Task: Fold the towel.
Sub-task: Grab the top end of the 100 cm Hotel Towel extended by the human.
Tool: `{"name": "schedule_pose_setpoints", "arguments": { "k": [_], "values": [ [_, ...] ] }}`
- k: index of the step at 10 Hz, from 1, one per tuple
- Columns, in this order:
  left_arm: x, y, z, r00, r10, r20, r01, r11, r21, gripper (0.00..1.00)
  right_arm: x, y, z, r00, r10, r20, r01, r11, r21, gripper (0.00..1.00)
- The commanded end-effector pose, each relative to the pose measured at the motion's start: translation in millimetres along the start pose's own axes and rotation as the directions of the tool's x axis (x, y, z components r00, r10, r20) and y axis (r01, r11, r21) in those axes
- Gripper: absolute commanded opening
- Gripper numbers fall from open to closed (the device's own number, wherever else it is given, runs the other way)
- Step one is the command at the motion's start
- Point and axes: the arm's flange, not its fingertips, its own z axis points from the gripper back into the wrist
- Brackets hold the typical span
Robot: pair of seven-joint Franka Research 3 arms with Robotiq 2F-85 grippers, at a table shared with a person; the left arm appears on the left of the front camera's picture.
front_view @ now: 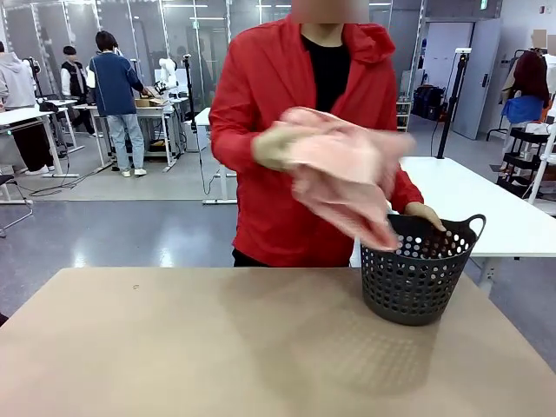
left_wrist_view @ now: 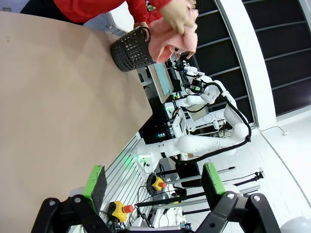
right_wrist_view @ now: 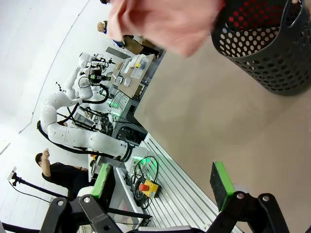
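Observation:
A person in a red jacket holds the salmon-pink towel [front_view: 343, 169] bunched in one hand, lifted above the dark perforated basket [front_view: 417, 274]; the other hand rests on the basket's rim. The towel [left_wrist_view: 170, 36] hangs beside the basket [left_wrist_view: 130, 48] in the left wrist view, and the towel [right_wrist_view: 165, 22] is blurred at the top of the right wrist view, next to the basket [right_wrist_view: 265, 46]. My left gripper [left_wrist_view: 154, 182] stands open with nothing between its fingers, far from the towel. My right gripper [right_wrist_view: 163, 182] is open too, back near the table's edge.
The tan table [front_view: 174, 347] stretches bare from the front edge to the basket at the right rear. A white table [front_view: 486, 208] stands behind the person. Beyond the table's edge is a slatted rail with a red stop button [right_wrist_view: 146, 185].

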Motion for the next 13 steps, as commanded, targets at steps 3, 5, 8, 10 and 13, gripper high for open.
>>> {"name": "schedule_pose_setpoints", "arguments": {
  "k": [3,5,8,10,13],
  "values": [
    [-1.1,0.1,1.1,1.000,-0.004,-0.008,0.004,1.000,-0.008,1.00,1.5,0.8,0.6,1.000,0.016,0.011,-0.016,1.000,0.009,1.00],
    [-1.1,0.1,1.1,1.000,-0.004,-0.008,0.004,1.000,-0.008,1.00,1.5,0.8,0.6,1.000,0.016,0.011,-0.016,1.000,0.009,1.00],
    [-1.1,0.1,1.1,1.000,-0.004,-0.008,0.004,1.000,-0.008,1.00,1.5,0.8,0.6,1.000,0.016,0.011,-0.016,1.000,0.009,1.00],
    [-1.1,0.1,1.1,1.000,-0.004,-0.008,0.004,1.000,-0.008,1.00,1.5,0.8,0.6,1.000,0.016,0.011,-0.016,1.000,0.009,1.00],
    [-1.1,0.1,1.1,1.000,-0.004,-0.008,0.004,1.000,-0.008,1.00,1.5,0.8,0.6,1.000,0.016,0.011,-0.016,1.000,0.009,1.00]
  ]
}}
